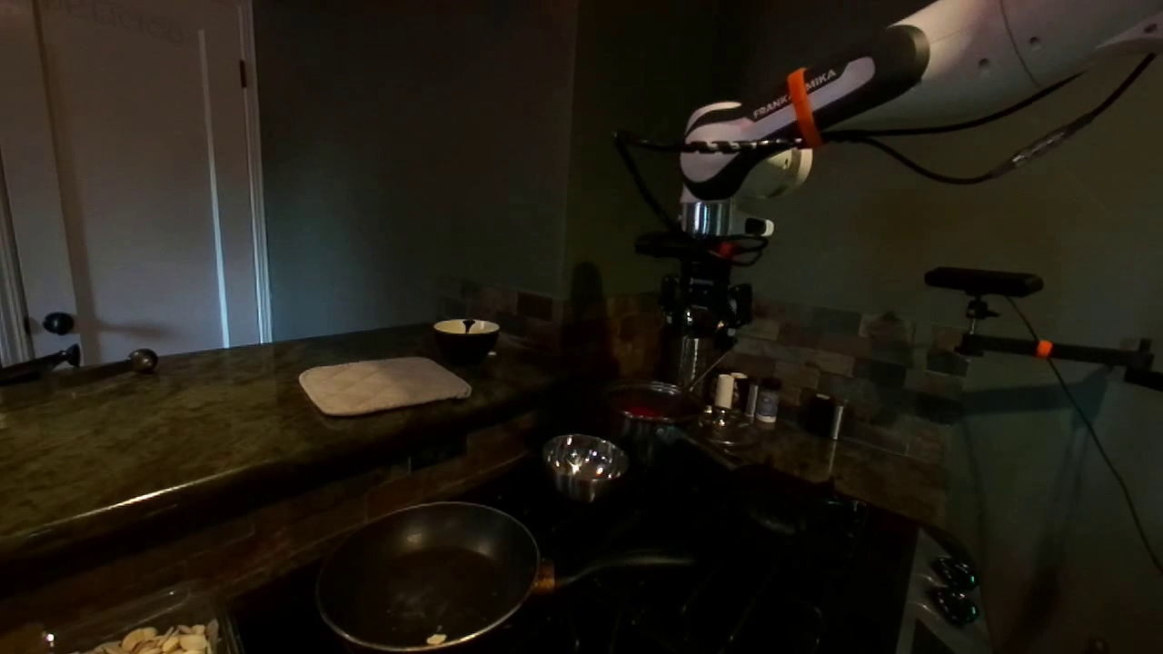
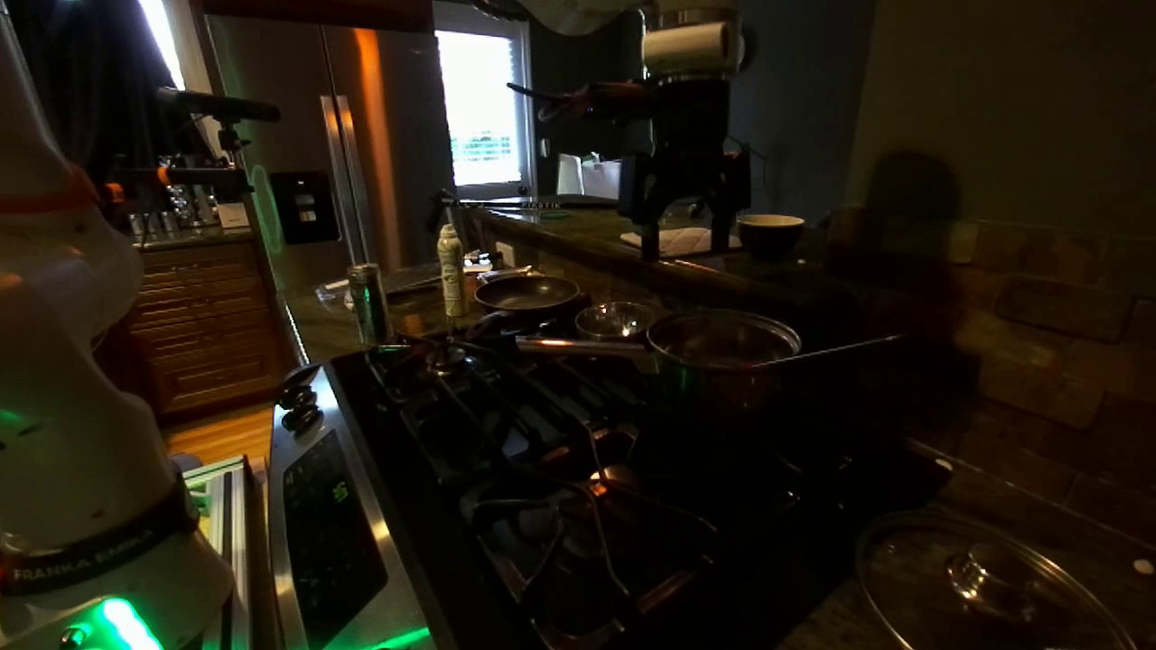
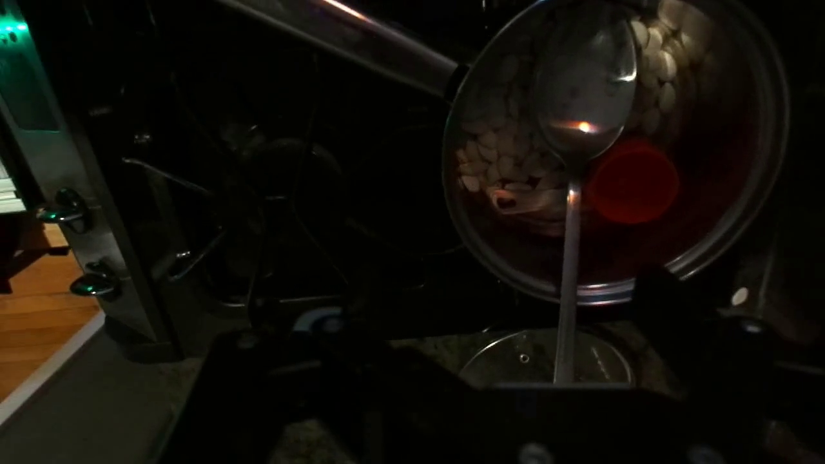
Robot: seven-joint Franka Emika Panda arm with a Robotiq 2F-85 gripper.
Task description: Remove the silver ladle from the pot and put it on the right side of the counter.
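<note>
The silver ladle (image 3: 583,96) rests with its bowl end inside the pot (image 3: 602,296), and its thin handle crosses the rim toward the bottom of the wrist view. That handle also juts out past the rim of the pot (image 2: 722,316) in an exterior view. Pale pieces and a round red patch show inside the pot. My gripper (image 2: 686,242) points down above the stove, fingers wide apart and nothing held between them. In the wrist view its dark jaws stand to either side of the ladle's handle; the handle's end is hidden. The counter (image 1: 182,418) is dark and speckled.
A glass lid (image 2: 984,578) lies on the counter by the pot, near small jars (image 1: 768,400) along the tiled wall. Beside the pot stand a steel bowl (image 1: 586,468) and a frying pan (image 1: 432,581). A pale quilted pad (image 1: 386,386) and dark bowl (image 1: 466,343) occupy the raised ledge.
</note>
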